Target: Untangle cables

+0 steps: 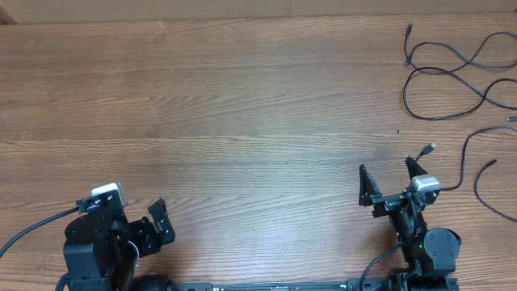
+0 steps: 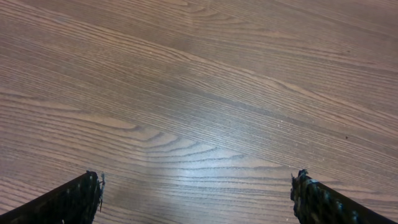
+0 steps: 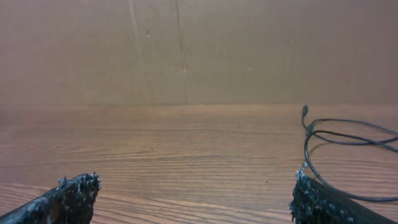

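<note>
The cables (image 1: 406,95) are thin black cords lying in overlapping loops at the table's far right. One loose cord ends in a small silver plug (image 1: 430,149) just beyond my right gripper (image 1: 391,174), which stands open and empty. In the right wrist view a cable (image 3: 305,152) curves past the right fingertip (image 3: 303,183), and the right gripper (image 3: 196,182) has only bare wood between its fingers. My left gripper (image 1: 149,230) sits at the near left, far from the cables. In its own view the left gripper (image 2: 198,183) is open over bare wood.
The wooden table (image 1: 242,105) stretches between the arms and the back edge. A brown cardboard wall (image 3: 199,50) stands behind the table. Another cord end (image 1: 493,163) lies near the right edge.
</note>
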Tool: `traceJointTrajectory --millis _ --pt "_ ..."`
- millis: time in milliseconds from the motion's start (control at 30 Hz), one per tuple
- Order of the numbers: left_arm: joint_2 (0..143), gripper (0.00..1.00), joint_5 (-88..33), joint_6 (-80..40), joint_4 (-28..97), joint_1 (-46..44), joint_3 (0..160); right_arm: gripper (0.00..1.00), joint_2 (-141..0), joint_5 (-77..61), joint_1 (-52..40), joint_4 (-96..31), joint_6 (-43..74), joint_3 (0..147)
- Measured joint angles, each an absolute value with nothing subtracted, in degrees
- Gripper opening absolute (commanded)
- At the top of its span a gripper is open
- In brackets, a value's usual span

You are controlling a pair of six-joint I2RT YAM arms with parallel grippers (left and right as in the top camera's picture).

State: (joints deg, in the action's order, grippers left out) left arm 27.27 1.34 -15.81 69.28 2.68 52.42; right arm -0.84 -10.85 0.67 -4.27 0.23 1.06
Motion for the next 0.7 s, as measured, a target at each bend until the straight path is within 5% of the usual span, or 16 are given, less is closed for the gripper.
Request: traceJointTrajectory --millis 700 --pt "27.27 1.0 1.34 -15.81 69.28 2.68 52.42 1.0 -0.84 -10.07 0.67 -4.36 -2.83 1.06"
